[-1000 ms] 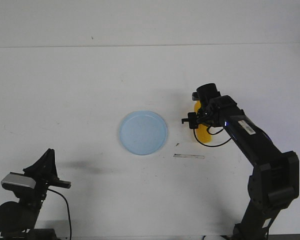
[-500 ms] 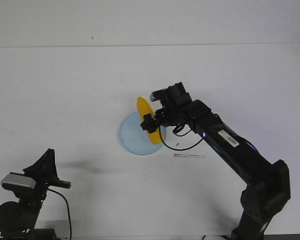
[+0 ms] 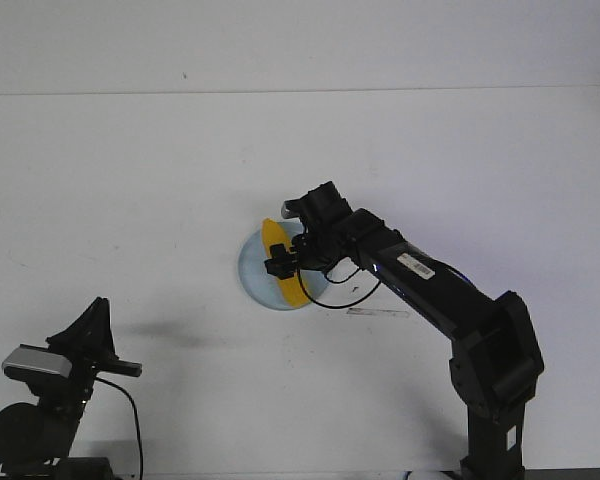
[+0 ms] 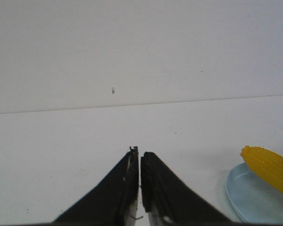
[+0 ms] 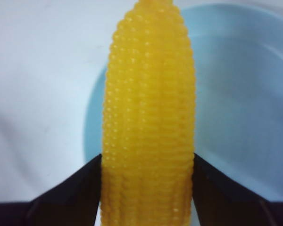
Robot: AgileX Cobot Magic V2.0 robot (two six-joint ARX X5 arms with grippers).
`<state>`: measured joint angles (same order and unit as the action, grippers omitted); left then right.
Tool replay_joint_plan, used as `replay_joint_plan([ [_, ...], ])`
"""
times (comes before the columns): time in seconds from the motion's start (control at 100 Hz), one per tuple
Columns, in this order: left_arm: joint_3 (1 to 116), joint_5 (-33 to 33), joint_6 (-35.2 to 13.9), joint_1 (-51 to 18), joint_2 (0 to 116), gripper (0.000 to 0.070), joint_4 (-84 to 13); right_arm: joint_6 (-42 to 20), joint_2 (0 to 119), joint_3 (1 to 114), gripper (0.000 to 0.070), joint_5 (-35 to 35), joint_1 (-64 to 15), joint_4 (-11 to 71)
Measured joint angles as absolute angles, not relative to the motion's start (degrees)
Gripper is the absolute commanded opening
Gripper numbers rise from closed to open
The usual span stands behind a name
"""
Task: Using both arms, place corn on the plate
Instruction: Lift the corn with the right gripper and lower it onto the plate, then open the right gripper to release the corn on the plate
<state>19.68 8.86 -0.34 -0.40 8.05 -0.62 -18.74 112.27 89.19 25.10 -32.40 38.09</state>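
front view: the right tool (image 3: 283, 263) reaches in from the near right corner of the desk (image 3: 130, 180) to its middle, clamped on the corn (image 3: 281, 262), which hangs over the middle of the plate (image 3: 252, 262). whether the cob already touches the plate i cannot tell from here. the left tool (image 3: 97, 318) sits at the near left corner, well apart from both.

left wrist view: the left tool (image 4: 139, 155) has its two black fingers pressed almost together, only a sliver of gap, nothing between them. off to one side, one end of the corn (image 4: 269, 165) pokes over the plate (image 4: 247, 200) rim, clearly lifted above it at that end, which the front view leaves unclear.

right wrist view: the right tool (image 5: 146, 181) grips the corn (image 5: 148, 117) across its thick part, a finger on each flank, with the plate (image 5: 240, 103) behind. only here do the kernel rows show.

the corn looks stiff, light and rather slick, likely plastic. those bumpy rows should give some purchase, and a hold across the thick middle, as now, seems soundest. being round, it may roll on the shallow plate once let go.
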Motion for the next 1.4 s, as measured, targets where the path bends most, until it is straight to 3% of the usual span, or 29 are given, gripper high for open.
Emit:
replay_joint_plan([
  [0.15, 19.68, 8.86, -0.34, -0.38, 8.05, 0.0001, -0.62, -19.0, 113.14, 89.19, 0.0451, 24.21, -32.58, 38.35],
  [0.32, 19.68, 8.86, -0.34, -0.38, 8.05, 0.0001, -0.62, -19.35, 113.21, 89.19, 0.0498, 23.97, -32.56, 36.88],
  [0.62, 19.68, 8.86, -0.32, -0.38, 8.05, 0.0001, -0.64, -18.22, 111.83, 89.8, 0.0492, 23.79, -32.18, 36.75],
  [0.72, 19.68, 8.86, -0.34, -0.4, 8.05, 0.0001, -0.62, -17.15, 108.68, 89.86, 0.046, 21.19, -31.73, 36.1],
  [0.8, 19.68, 8.86, -0.32, -0.4, 8.05, 0.0001, -0.6, -15.55, 105.89, 90.3, 0.038, 16.97, -31.38, 35.92],
  [0.89, 19.68, 8.86, -0.32, -0.4, 8.05, 0.0001, -0.64, -12.82, 103.2, 90.59, 0.023, 11.18, -30.96, 35.97],
  [0.98, 19.68, 8.86, -0.34, -0.4, 8.05, 0.0001, -0.62, -9.93, 101.49, 90.45, 0.0, 5.8, -30.48, 36.01],
  [1.13, 19.68, 8.86, -0.34, -0.4, 8.05, 0.0001, -0.62, -6.81, 96.12, 86.17, 0.0003, 4.27, -28.53, 34.48],
  [1.4, 19.68, 8.86, -0.34, -0.4, 8.05, 0.0001, -0.64, -0.89, 79.05, 68.18, 0.0002, 4.47, -21.98, 18.44],
])
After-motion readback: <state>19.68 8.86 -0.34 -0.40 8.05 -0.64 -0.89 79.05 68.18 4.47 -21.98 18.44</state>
